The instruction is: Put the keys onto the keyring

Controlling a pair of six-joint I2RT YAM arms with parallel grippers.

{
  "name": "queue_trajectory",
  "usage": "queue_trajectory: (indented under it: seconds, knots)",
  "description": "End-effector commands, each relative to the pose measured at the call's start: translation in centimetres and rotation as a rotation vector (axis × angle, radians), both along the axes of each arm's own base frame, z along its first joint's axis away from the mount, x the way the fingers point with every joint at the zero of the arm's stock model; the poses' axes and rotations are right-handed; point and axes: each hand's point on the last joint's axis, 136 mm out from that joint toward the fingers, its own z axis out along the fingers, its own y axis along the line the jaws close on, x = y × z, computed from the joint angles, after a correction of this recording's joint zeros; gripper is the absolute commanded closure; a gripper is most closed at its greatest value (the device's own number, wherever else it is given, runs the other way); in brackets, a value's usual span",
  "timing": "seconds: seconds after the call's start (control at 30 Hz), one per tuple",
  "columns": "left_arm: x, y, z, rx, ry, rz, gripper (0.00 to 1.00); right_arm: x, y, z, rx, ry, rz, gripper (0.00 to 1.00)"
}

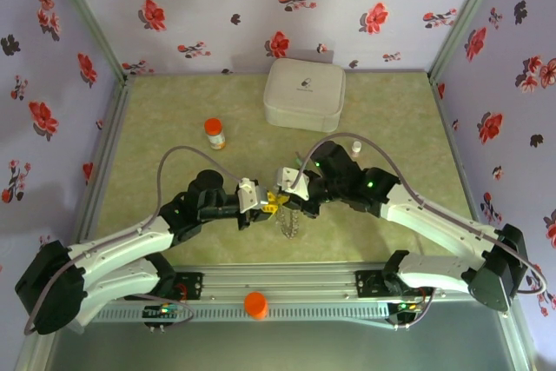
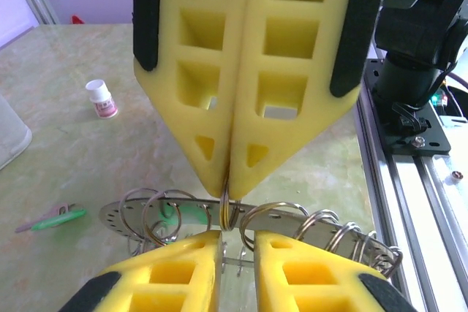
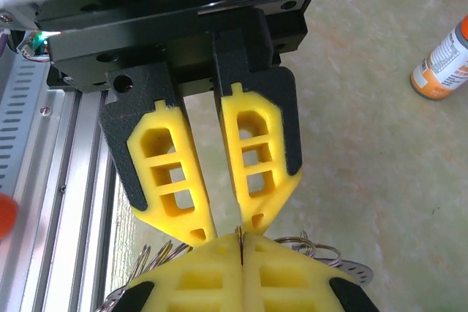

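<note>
- Left wrist view: the right gripper (image 2: 229, 180) comes down from the top of the picture with its jaws pressed flat together, pinching one wire loop of the keyring (image 2: 281, 215) right at the tips
- My left gripper (image 2: 238, 237) sits tip to tip just under it. Its jaws are part open with a clear gap and the pinched loop drops towards that gap, but they do not bite the wire
- The keyring is a bunch of metal loops spreading to either side of the two sets of tips, its long axis lying across the picture
- One green key (image 2: 55, 218) lies flat on the table (image 2: 110, 166), well apart from the loops and out to the left of this view. I judge that to be the far side, away from the arm bases. Its long axis runs roughly in line with the ring, one end pointing towards it
- A second green shape (image 2: 175, 213) shows through the loops, and I cannot say whether it is on the ring or behind it
- My judgement is that both grippers are busy at the ring, so the next move hinges on that sideways offset: either the ring travels to the key or one arm lets go, and the right arm looks nearer
</note>
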Motion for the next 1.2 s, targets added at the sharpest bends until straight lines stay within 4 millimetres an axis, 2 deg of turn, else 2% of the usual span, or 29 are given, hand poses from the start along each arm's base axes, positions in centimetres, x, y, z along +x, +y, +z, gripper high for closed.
queue_trajectory:
  seconds: [0.0, 0.3, 0.4, 0.47, 0.53, 0.57, 0.63, 0.7, 0.73, 0.83, 0.93, 1.17]
  knots:
    - [-0.3, -0.3, 0.4, -0.025, -0.021, -0.027, 0.8, -0.6, 0.8, 0.8, 0.04, -0.019, 0.054, 1.0]
    - [-0.4, -0.5, 1.0, -0.036, -0.017, -0.029, 0.81, -0.4, 0.7, -0.3, -0.019, -0.028, 0.057, 1.0]
    - [-0.5, -0.6, 1.1, -0.036, -0.014, -0.038, 0.89, -0.6, 0.8, -0.3, -0.013, -0.025, 0.064, 1.0]
    - [-0.6, -0.6, 1.0, -0.027, -0.013, -0.043, 0.98, -0.6, 0.9, -0.2, 0.0, -0.023, 0.065, 1.0]
    - [-0.6, -0.6, 0.9, -0.021, -0.014, -0.044, 1.0, -0.5, 0.9, 0.3, 0.026, -0.023, 0.037, 0.99]
    - [-0.7, -0.5, 0.9, -0.022, -0.017, -0.045, 1.0, 0.0, 0.9, 1.0, 0.054, -0.016, -0.009, 0.89]
    - [-0.8, -0.4, 0.9, -0.027, -0.026, -0.046, 1.0, 0.7, 0.3, 2.8, 0.16, 0.033, -0.07, 0.76]
    - [-0.8, -0.4, 1.1, -0.052, -0.033, -0.044, 1.0, 1.8, -0.8, 4.8, 0.313, 0.072, -0.127, 0.72]
    - [-0.8, -0.5, 1.3, -0.069, -0.035, -0.041, 1.0, 2.1, -1.4, 5.2, 0.372, 0.061, -0.149, 0.71]
    - [-0.7, -0.5, 2.0, -0.134, -0.049, -0.032, 1.0, 0.9, -2.2, 4.3, 0.455, -0.001, -0.123, 0.7]
    - [-0.9, -0.4, 2.6, -0.193, -0.074, -0.036, 1.0, 0.2, -2.5, 2.6, 0.455, -0.002, -0.115, 0.71]
    - [-1.3, -0.3, 3.2, -0.246, -0.088, -0.05, 1.0, -0.9, -1.6, 0.2, 0.398, 0.007, -0.085, 0.74]
